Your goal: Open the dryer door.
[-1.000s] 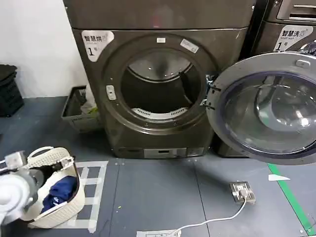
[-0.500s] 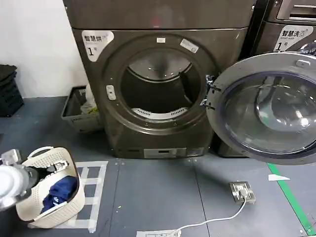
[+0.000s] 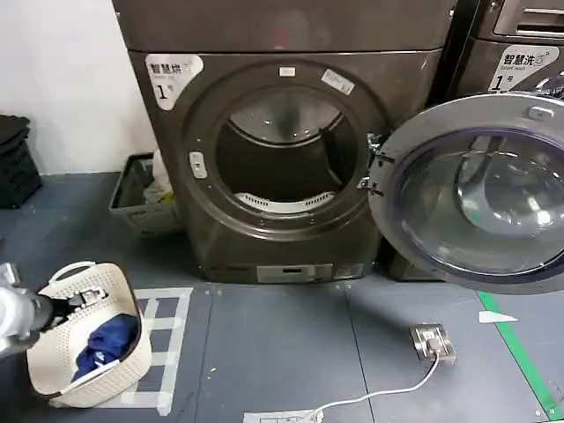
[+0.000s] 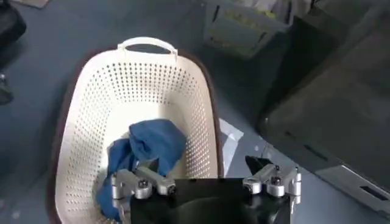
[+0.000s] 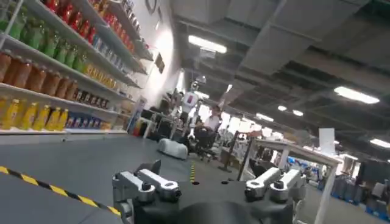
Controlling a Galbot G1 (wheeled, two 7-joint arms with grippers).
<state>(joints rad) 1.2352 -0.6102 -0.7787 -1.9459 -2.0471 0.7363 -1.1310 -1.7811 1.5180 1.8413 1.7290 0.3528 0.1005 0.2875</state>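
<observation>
While the dryer door (image 3: 476,189) stands swung fully open to the right of the drum opening (image 3: 280,150), hinged at its left edge with its inner face toward the camera, the head view places the left gripper (image 3: 75,304) low at the left, over the laundry basket (image 3: 115,374), well apart from the door.

Left wrist view: the left gripper (image 4: 207,182) has its jaws spread open above the basket (image 4: 91,109) holding blue cloth (image 4: 149,146).

Right wrist view: the right gripper (image 5: 210,182) has its jaws open, holding nothing, facing a room with shelves (image 5: 55,67).
</observation>
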